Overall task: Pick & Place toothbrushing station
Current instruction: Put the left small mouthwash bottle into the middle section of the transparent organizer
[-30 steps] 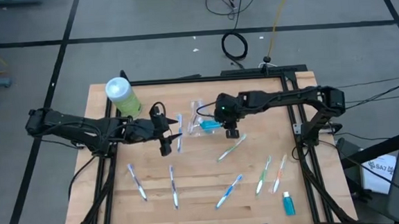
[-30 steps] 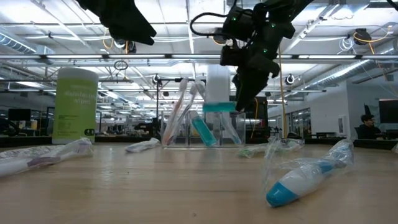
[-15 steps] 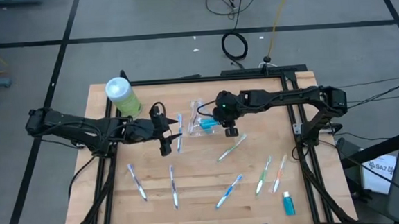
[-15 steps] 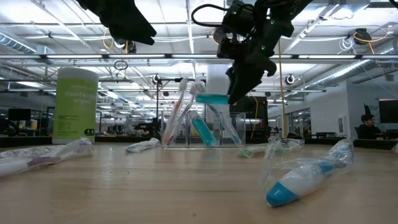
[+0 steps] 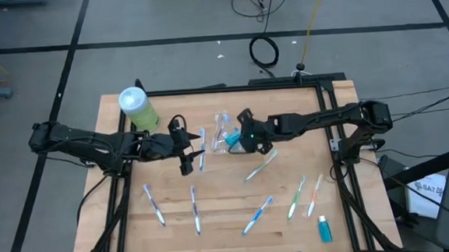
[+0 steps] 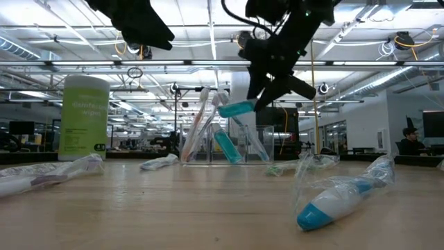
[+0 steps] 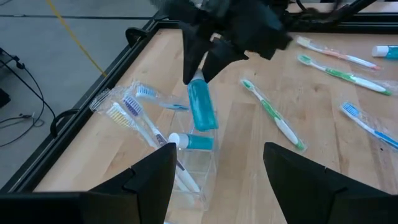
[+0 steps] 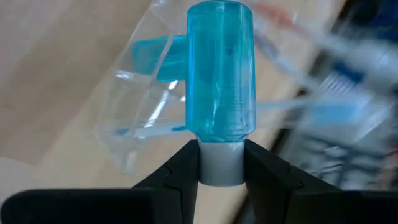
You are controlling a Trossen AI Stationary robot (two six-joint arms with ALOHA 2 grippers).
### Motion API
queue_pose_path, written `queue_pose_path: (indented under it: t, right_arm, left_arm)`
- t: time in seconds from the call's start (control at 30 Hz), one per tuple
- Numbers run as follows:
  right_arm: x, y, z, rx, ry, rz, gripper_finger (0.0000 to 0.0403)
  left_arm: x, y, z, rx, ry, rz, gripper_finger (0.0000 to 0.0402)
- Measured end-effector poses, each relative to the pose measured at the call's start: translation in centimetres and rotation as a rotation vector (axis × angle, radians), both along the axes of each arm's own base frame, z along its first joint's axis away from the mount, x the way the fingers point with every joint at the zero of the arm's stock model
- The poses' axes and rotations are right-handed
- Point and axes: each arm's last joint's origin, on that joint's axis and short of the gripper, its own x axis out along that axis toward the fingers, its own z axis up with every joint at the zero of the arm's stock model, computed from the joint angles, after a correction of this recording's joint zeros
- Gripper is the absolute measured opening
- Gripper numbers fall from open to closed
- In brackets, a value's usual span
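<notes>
I have the right tool [image 6: 267, 87] clenched on the white cap of a teal tube [image 8: 220, 71], fingers pinching the cap from both sides with the body sticking out past the fingertips. In my low view the tube [image 6: 236, 109] hangs tilted just above the clear cup [image 6: 225, 146], its long axis slanting down and away from the tool toward the cup. From above, the tool sits near the middle of the counter [image 5: 212, 185], over the cup [image 5: 227, 135].

The tube is translucent teal with a rounded far end and a short white cap. A second teal tube [image 7: 193, 142] already lies inside the cup, along with several toothbrushes [image 7: 140, 118] leaning against its wall.

My left tool [image 7: 217, 171] is released, its fingers spread wide and holding nothing; it waits just beside the cup, close to a blue toothbrush [image 5: 201, 147] lying on the counter.

More toothbrushes lie loose on the near half of the counter, among them a green one [image 5: 260, 165] just beside the right tool. One more teal tube [image 5: 324, 228] lies near the near right corner. The green canister [image 5: 137, 108] stands upright at the far left.
</notes>
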Motion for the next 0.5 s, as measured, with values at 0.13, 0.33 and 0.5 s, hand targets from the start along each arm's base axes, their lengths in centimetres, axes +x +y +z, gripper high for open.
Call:
queue_pose_path:
  t: [0.13, 0.33, 0.5]
  right_arm:
    - [0.6, 1.8, 0.6, -0.175, 0.002, 0.099, 0.0103]
    - [1.2, 3.2, 0.7, -0.488, 0.101, 0.170, 0.0099]
    - [2.0, 3.4, -0.6, -0.637, 0.229, 0.251, 0.0100]
  left_arm:
    - [0.0, 0.0, 0.0, 0.000, 0.000, 0.000, 0.0246]
    - [0.0, 0.0, 0.0, -0.001, 0.000, 0.001, 0.0246]
    - [0.0, 0.0, 0.0, -0.005, -0.001, 0.003, 0.0246]
